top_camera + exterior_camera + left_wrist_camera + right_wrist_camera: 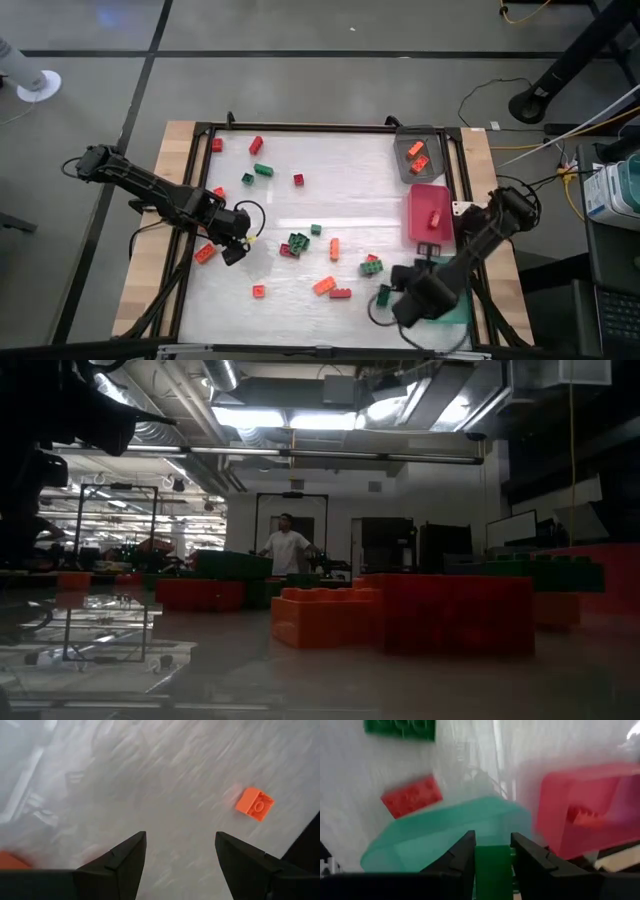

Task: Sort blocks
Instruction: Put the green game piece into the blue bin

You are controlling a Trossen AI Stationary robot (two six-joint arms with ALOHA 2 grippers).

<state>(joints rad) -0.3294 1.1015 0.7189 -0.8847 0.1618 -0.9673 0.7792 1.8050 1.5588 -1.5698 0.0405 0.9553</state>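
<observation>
White plastic sheeting covers the worktop (330, 190), blocks (298, 243) scattered all over it. Right end effector (492, 851) hangs above the teal tray (440, 837), fingers pinching a green block (492, 870) between them. Just beyond it sits the pink tray (580, 805) with a red block (585, 816) inside, and another red block (411, 796) lies on the sheeting nearby. Left end effector (180, 851) hovers with fingers spread wide, nothing between them, an orange block (254, 804) lying ahead of it.

Lab/workshop: exposed ceiling ducts (190, 420), strip lights (300, 420), equipment racks (110, 520).
</observation>
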